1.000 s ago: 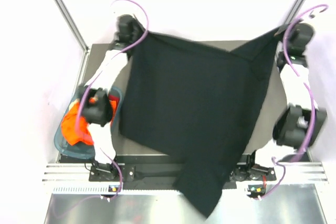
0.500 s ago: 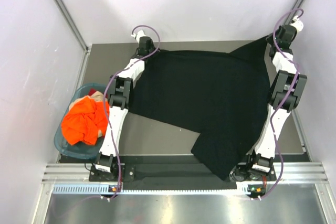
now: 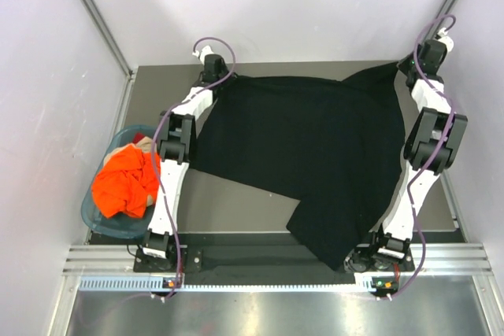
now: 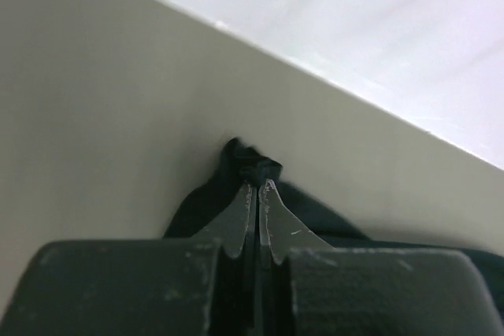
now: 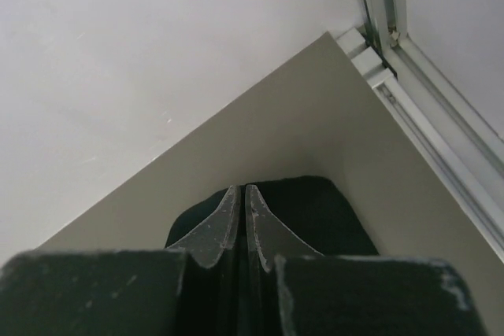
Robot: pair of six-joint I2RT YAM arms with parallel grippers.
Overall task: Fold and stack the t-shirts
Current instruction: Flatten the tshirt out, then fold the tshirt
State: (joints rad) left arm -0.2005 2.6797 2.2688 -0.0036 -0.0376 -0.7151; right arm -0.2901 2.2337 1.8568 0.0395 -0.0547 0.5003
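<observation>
As left gripper [image 4: 257, 186], right gripper [image 5: 240, 190] pinch it, black t-shirt [image 3: 315, 141] lies spread.

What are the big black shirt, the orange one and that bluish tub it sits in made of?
Black t-shirt: soft matte cloth, probably knit cotton; it sags and creases without shine. Orange t-shirt: similar soft cloth, crumpled in loose folds. Teal basket: apparently plastic, smooth, slightly see-through at its rim.

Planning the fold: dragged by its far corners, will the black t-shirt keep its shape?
Probably not: the black t-shirt looks floppy, lying skewed between its pinched corners. Its near end overhangs the table, so likely trails.
</observation>
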